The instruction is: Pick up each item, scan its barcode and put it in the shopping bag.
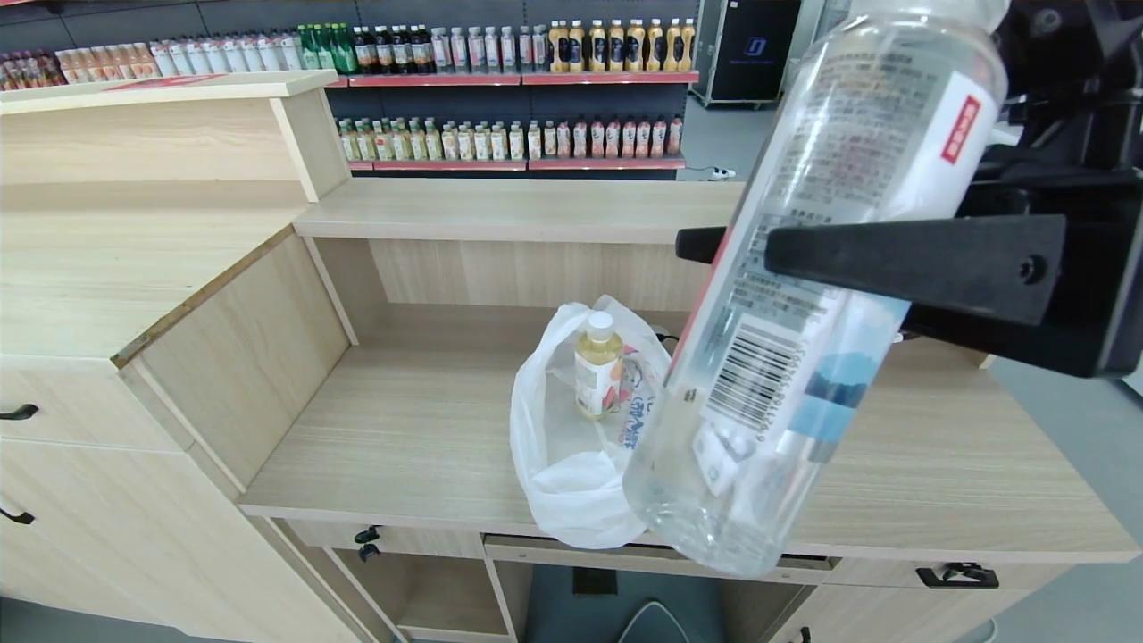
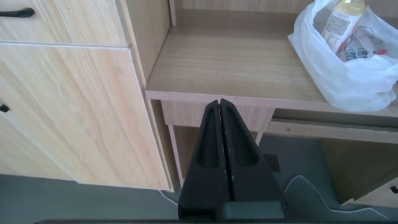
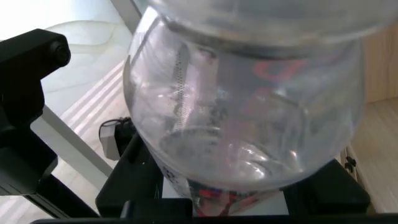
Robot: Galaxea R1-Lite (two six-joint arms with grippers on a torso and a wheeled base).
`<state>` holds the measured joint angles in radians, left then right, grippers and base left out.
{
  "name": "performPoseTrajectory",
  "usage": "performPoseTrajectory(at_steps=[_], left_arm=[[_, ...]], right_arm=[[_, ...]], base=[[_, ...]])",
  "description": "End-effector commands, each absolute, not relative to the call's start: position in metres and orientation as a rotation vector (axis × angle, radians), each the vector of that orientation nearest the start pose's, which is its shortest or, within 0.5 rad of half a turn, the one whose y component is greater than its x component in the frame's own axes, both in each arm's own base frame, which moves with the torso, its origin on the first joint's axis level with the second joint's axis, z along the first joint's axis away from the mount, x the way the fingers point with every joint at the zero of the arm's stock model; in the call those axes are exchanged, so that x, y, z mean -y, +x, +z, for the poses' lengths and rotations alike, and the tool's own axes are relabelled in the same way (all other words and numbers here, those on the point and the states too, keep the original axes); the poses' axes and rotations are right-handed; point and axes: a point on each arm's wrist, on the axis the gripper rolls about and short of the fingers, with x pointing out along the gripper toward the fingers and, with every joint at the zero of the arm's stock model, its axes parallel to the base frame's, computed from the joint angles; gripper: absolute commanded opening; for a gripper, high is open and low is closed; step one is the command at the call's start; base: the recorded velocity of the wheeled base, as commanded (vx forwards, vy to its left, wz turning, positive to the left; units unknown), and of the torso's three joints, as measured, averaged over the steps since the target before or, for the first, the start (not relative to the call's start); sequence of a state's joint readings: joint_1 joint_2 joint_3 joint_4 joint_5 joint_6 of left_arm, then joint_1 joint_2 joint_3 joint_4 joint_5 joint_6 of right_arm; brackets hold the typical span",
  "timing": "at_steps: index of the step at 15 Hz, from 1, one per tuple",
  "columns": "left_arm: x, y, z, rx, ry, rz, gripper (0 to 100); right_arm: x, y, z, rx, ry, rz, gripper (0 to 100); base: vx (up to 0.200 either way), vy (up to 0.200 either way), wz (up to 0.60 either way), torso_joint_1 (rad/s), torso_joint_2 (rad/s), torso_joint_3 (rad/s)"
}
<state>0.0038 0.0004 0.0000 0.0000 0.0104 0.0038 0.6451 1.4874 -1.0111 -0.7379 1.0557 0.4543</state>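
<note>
I hold my right gripper (image 1: pixel 728 250) raised, clamped across the tilted clear bottle (image 1: pixel 786 375). My left gripper (image 2: pixel 220 109) hangs low before the counter's (image 1: pixel 402 429) front edge, fingers pressed together. The shopping bag (image 1: pixel 571 473) sits at that edge.

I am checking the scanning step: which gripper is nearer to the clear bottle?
Right. The right gripper is clamped on the clear bottle, held up above the counter. The left gripper, shut, is low in front of the counter edge.
</note>
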Motion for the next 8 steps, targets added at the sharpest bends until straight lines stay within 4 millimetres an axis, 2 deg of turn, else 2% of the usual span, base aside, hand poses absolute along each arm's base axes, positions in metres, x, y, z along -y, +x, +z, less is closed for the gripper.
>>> performPoseTrajectory(at_steps=[1, 8], left_arm=[[-0.0001, -0.0228, 0.0755, 0.0, 0.005, 0.015, 0], [-0.0001, -0.0228, 0.0755, 0.0, 0.005, 0.015, 0]], right_arm=[[-0.1726, 0.1938, 0.3043, -0.128, 0.285, 1.722, 0], [-0.1704, 0.1923, 0.3047, -0.206, 0.347, 1.716, 0]], base=[[0.0, 0.0, 0.0, 0.0, 0.0, 0.0], [0.0, 0.0, 0.0, 0.0, 0.0, 0.0]])
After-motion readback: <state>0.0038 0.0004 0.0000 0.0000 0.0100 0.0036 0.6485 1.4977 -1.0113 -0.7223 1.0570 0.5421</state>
